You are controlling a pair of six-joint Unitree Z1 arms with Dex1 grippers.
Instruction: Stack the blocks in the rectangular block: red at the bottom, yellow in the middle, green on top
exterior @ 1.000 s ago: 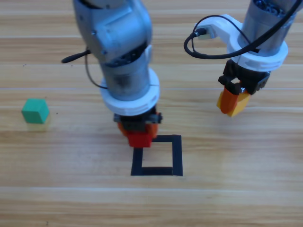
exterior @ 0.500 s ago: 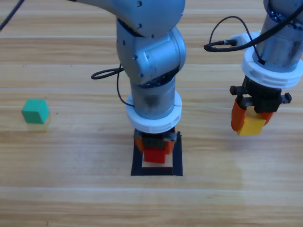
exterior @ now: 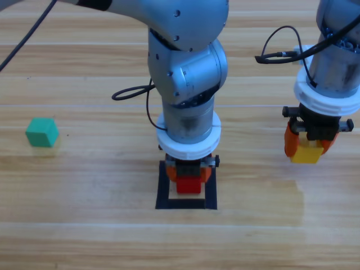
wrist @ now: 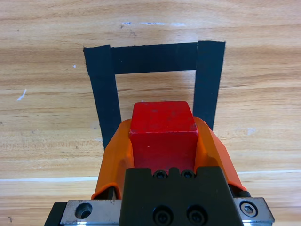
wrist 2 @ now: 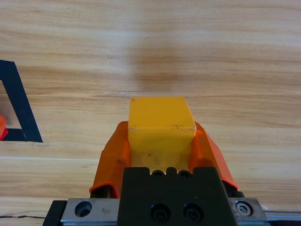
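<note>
Lowered further, my left gripper [exterior: 189,181] clamps red [exterior: 189,185] inside the rectangular block [exterior: 211,191]; right gripper [exterior: 307,151] clutches yellow [exterior: 306,154].

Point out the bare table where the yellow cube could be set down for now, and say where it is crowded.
Bare wood lies under the right tool holding the yellow cube, right of the tape square. More lies between the green cube and the square, and along the near edge. The square itself is crowded: the left tool holds the red cube there.
</note>
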